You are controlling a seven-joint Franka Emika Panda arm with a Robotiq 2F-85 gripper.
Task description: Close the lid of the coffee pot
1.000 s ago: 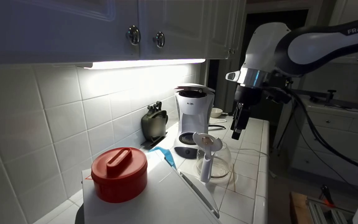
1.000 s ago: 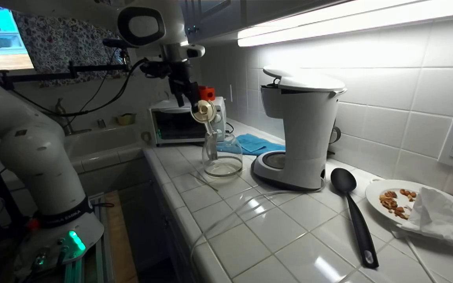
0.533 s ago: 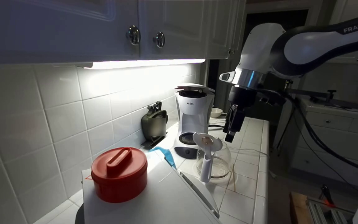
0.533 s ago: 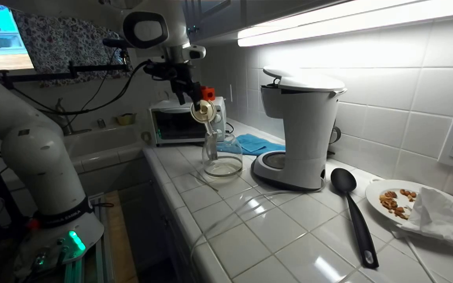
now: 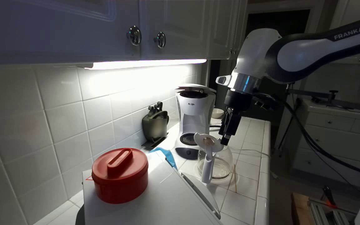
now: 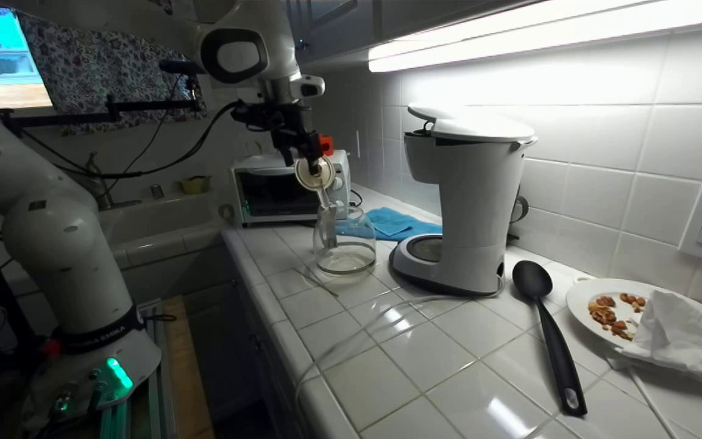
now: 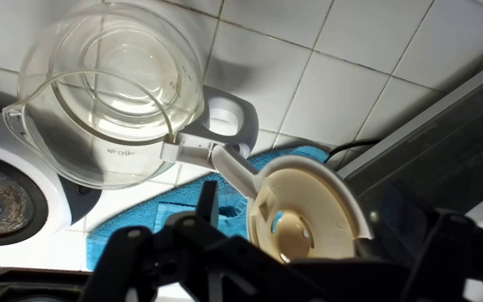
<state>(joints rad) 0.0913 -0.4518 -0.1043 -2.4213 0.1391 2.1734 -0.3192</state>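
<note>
Gripper (image 6: 301,169) above left of the coffee pot (image 6: 351,247) in an exterior view: fingers spread, nothing gripped. Angled down over the lid (image 7: 312,201), which shows between them in the wrist view; contact, can't tell. Lid stands up off the pot's mouth, hinged at the handle (image 7: 250,121), tan inner face showing, so task not done. Reads as an approach; spread presumably to catch the rim and swing it over the pot. Risk: pushing on the inner face would likely strain the hinge or slide the glass. Pot's upright on the counter (image 6: 397,381), apart from the coffee maker (image 6: 473,201) to its right, probably to give the lid swing room.

Counter under the pot is glossy white tile, grout lines. Same view: patterned curtain (image 6: 113,67) and sink (image 6: 162,222) well left of the pot, toaster oven (image 6: 275,195) behind left, thin stick (image 6: 320,283) just in front, blue towel (image 6: 397,222) behind right. Well right of it: black spoon (image 6: 553,341), then plate (image 6: 579,305) with nuts (image 6: 604,314) and crumpled napkin (image 6: 674,329). Strip light (image 6: 509,46) up right of the pot; room beyond it dim.
</note>
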